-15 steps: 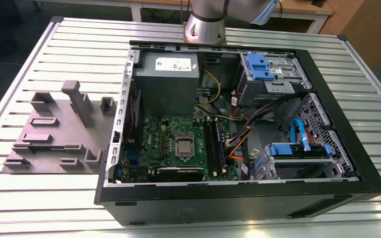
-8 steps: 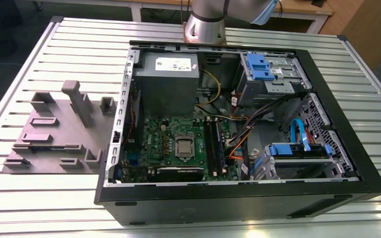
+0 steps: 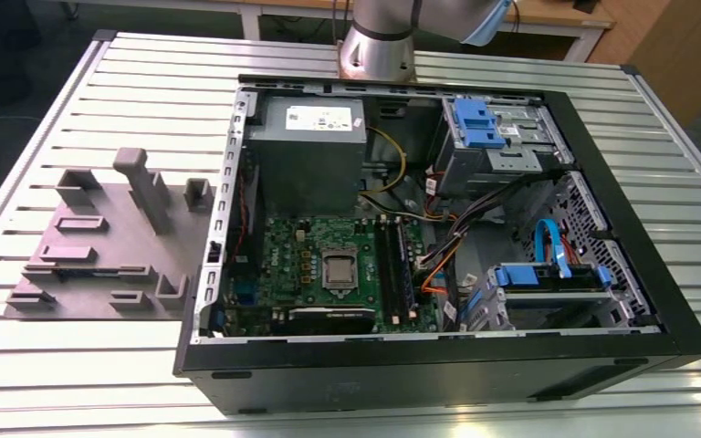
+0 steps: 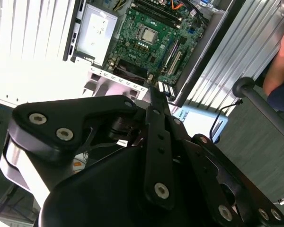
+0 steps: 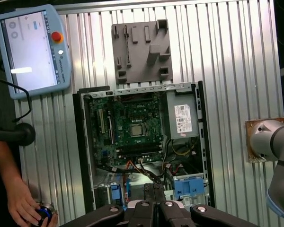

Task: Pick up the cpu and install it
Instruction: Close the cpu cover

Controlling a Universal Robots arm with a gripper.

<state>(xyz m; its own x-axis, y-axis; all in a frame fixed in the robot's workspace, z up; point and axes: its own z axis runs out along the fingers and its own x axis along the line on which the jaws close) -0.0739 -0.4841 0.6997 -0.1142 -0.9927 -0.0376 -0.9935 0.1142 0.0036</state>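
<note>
The cpu (image 3: 339,267) sits in the socket of the green board (image 3: 284,242), inside the open case (image 3: 448,360) that lies on the slatted bench (image 3: 70,365). In the first wrist view the gripper (image 5: 154,188) hangs well above the case, jaws together and holding nothing. A grey tray (image 3: 95,246) lies beside the case, on the exterior view's left. A hand (image 5: 21,203) rests at the bench's edge.
</note>
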